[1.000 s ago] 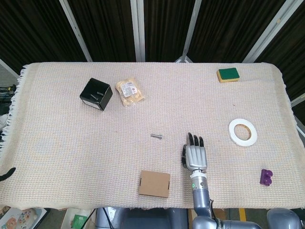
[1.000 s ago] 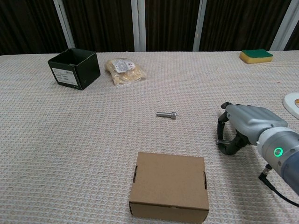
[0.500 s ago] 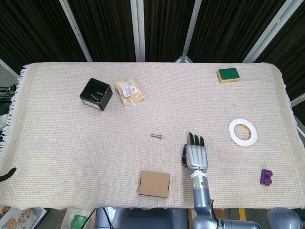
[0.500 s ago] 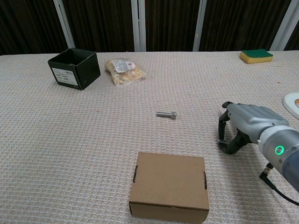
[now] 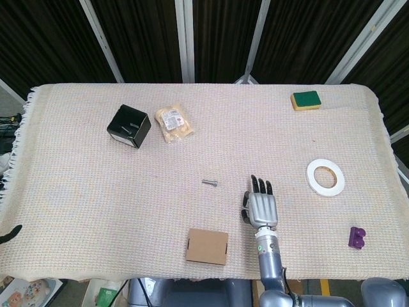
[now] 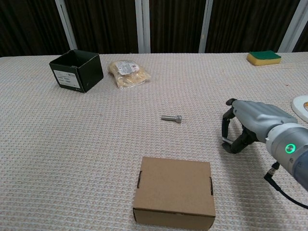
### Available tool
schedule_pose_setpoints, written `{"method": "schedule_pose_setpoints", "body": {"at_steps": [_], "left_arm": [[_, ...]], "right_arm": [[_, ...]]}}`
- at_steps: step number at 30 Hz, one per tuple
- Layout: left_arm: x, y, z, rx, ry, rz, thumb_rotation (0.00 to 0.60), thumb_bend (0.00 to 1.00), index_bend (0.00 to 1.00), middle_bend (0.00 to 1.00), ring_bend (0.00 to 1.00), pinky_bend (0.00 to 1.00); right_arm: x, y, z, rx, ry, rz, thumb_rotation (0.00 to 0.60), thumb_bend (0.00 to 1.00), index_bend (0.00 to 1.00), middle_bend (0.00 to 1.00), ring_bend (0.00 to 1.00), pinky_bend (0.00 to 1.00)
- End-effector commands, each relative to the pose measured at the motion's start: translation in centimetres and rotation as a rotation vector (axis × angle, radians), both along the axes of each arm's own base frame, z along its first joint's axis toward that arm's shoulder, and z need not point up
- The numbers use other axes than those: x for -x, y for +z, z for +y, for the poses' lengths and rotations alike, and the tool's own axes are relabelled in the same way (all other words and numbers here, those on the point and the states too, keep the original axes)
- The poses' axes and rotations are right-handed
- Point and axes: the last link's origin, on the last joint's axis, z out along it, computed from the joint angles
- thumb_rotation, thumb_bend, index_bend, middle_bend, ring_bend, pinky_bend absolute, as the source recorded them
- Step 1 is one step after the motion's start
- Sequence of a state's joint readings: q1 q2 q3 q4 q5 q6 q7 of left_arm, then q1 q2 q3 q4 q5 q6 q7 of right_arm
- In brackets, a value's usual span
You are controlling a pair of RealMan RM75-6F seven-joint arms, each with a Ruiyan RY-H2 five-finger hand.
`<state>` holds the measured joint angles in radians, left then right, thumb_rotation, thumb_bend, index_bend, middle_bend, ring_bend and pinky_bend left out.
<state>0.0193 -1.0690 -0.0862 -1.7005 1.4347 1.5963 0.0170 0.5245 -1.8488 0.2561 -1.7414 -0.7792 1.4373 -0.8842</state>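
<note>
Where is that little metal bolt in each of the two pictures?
Head view: the bolt lies near the middle of the cloth, left of the right hand.
Chest view: the bolt lies at mid-picture, left of that hand.
Shared landmark: the cardboard box sits nearer the robot than the bolt in both.

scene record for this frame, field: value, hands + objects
right hand: over the cloth, holds nothing, fingers apart and curved down
left hand: not in view
nearest thing: small metal pin, right at the hand's fingers
bolt: lying to the hand's left, apart from it
cardboard box: closed, near table edge
black box: open, far left
snack bag: beside black box
tape roll: flat, right
sponge: far right corner
purple block: near right edge
</note>
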Motion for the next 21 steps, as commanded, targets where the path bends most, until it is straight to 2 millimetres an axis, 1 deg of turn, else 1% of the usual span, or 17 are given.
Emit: {"method": "schedule_pose_setpoints", "body": {"at_steps": [1,4,9,21], "left_arm": [[0.0,0.0,0.0,0.0,-0.001,0.0,0.6,0.15,0.17,0.13,0.0,0.05],[0.0,0.0,0.0,-0.001,0.0,-0.001,0.6,0.15,0.17,0.13,0.0,0.05],[0.0,0.0,0.0,-0.001,0.0,0.0,0.6,0.15,0.17,0.13,0.0,0.05],[-0.1,-0.1,0.0,0.001,0.002,0.003,0.6,0.15,0.17,0.13,0.0,0.05]], "right_arm": [[-0.5,0.4,-0.2,0.002,-0.013,-0.092,0.6,0.42,0.66,0.0,0.0,0.0],[-0.5,0.7,-0.4,-0.002,-0.031,-0.167,0.6,0.42,0.66,0.0,0.0,0.0],[-0.2,1.0,-0.9,0.012,-0.043,-0.233,0.6,0.42,0.66,0.0,0.0,0.0],[0.6,1.5,-1.6,0.023,-0.063,-0.248,0.6,0.42,0.66,0.0,0.0,0.0]]}}
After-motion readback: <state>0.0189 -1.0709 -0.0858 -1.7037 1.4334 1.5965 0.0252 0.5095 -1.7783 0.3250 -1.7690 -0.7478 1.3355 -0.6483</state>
